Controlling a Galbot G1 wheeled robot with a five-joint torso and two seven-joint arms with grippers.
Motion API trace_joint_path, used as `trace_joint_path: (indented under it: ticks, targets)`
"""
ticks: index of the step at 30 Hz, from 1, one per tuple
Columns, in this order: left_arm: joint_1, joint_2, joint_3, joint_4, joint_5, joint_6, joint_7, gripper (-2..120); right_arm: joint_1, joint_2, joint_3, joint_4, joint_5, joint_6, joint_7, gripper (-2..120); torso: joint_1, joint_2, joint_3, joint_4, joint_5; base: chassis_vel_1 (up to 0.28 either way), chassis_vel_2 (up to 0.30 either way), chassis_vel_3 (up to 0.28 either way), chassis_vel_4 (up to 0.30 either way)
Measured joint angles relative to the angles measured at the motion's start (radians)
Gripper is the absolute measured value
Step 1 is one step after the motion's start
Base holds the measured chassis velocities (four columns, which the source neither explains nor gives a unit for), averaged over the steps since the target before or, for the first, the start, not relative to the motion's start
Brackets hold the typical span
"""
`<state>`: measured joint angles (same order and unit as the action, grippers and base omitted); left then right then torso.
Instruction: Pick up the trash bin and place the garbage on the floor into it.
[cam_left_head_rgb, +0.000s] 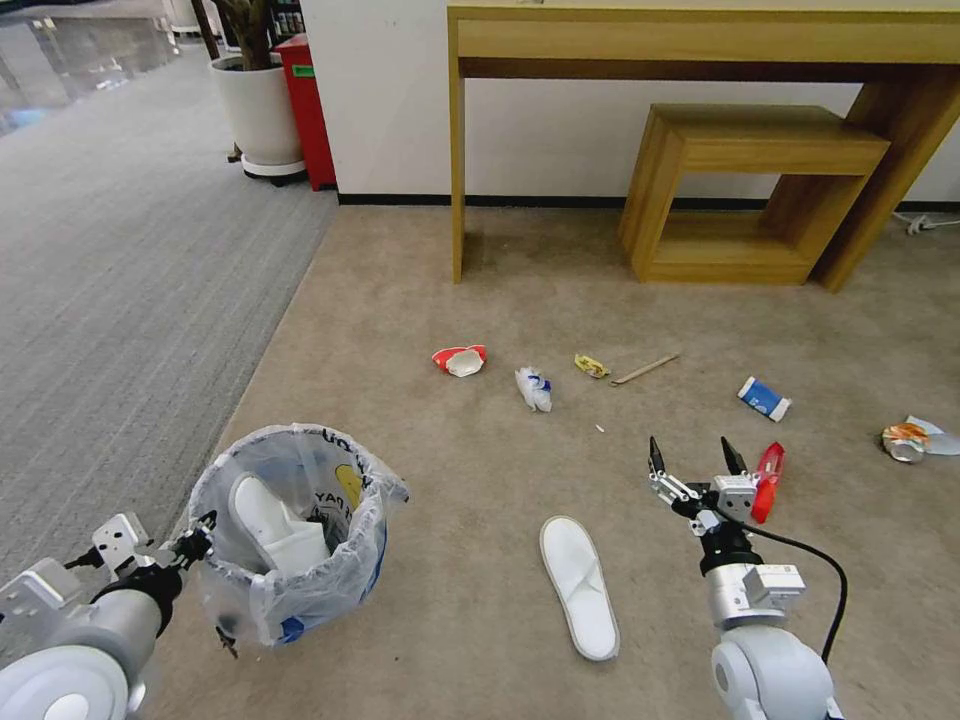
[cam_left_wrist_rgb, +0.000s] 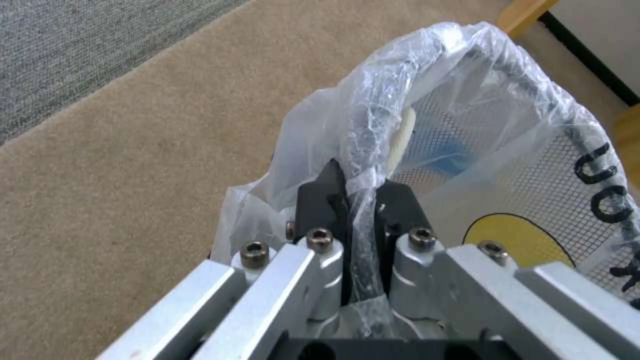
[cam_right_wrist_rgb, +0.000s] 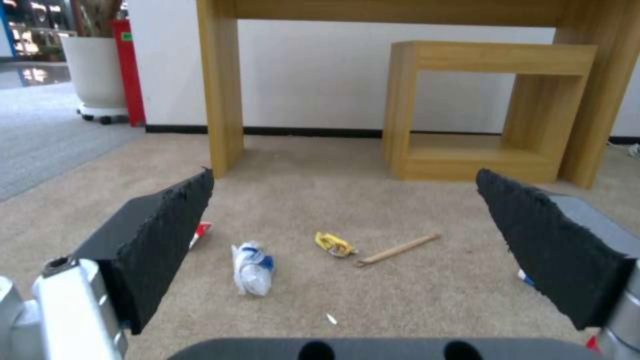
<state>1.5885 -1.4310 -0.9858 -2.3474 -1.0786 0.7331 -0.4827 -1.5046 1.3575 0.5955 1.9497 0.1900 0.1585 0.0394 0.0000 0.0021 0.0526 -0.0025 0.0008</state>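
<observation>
Trash bin (cam_left_head_rgb: 290, 540) sits at 7 o'clock in the head view, on the beige floor (cam_left_head_rgb: 480, 620) just beside the grey striped carpet (cam_left_head_rgb: 130, 300); one white slipper (cam_left_head_rgb: 270, 525) is already inside it; the left gripper (cam_left_head_rgb: 200, 545) is clamped on the near-left rim. A second slipper (cam_left_head_rgb: 580, 585) lies at 6 o'clock, between the bin and the right gripper (cam_left_head_rgb: 697, 460), which hovers with its fingers spread wide, a red packet (cam_left_head_rgb: 768, 482) just beside its right finger. Farther out lie a red-white paper bowl (cam_left_head_rgb: 460, 360), a blue-white wrapper (cam_left_head_rgb: 533, 388), a yellow wrapper (cam_left_head_rgb: 591, 366), a wooden stick (cam_left_head_rgb: 645, 369), a blue-white carton (cam_left_head_rgb: 764, 398) and a crumpled wrapper (cam_left_head_rgb: 905, 440) at 3 o'clock.

Left wrist view: the left gripper (cam_left_wrist_rgb: 357, 200) pinches the wire rim and the plastic liner (cam_left_wrist_rgb: 427, 90) together; judgement: hold this pinch firm and keep the bin level, since the liner could slip.

Right wrist view: the right gripper (cam_right_wrist_rgb: 347, 240) stands open, its pads (cam_right_wrist_rgb: 167, 240) well apart, facing the blue-white wrapper (cam_right_wrist_rgb: 252, 267), the yellow wrapper (cam_right_wrist_rgb: 333, 244) and the wooden stick (cam_right_wrist_rgb: 399, 248) toward 12 o'clock; judgement: the nearest pieces, the slipper and the red packet, are best taken first; descend vertically, straddle the item, close only at carpet level.
</observation>
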Motion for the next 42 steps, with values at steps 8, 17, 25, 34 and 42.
trace_joint_path:
  ticks: [8, 17, 25, 34, 42]
  targets:
    - [0.005, 0.002, -0.002, -0.002, 0.0, -0.001, 0.006, 3, 0.001, 0.004, -0.004, -0.008, -0.01, 0.008, -0.001, 100, 0.0, 0.0, 0.0, 0.0, 0.0, -0.02, 0.031, 0.036, -0.021]
    - [0.007, -0.004, 0.022, -0.008, 0.032, -0.004, 0.006, 3, 0.009, -0.042, -0.042, -0.024, 0.032, -0.145, -0.017, 100, 0.0, 0.0, 0.0, -0.0001, -0.0002, -0.003, 0.004, 0.006, -0.004]
    - [0.011, -0.018, 0.048, -0.026, 0.066, -0.004, 0.007, 3, 0.075, -0.118, -0.138, -0.107, 0.212, -0.521, -0.011, 100, 0.0, 0.0, 0.0, -0.0001, -0.0001, 0.0, 0.0, 0.0, 0.0]
    - [0.01, -0.02, 0.027, -0.025, 0.066, -0.005, 0.007, 3, 0.2, -0.092, -0.258, -0.344, 0.134, -0.639, -0.034, 100, 0.0, 0.0, 0.0, 0.0001, 0.0, 0.0, 0.0, 0.0, 0.0]
    - [0.009, -0.02, 0.014, -0.013, 0.068, -0.006, 0.007, 3, 0.27, -0.066, -0.271, -0.489, 0.048, -0.589, -0.092, 99, 0.0, 0.0, 0.0, 0.0001, -0.0001, 0.0, 0.0, 0.0, 0.0]
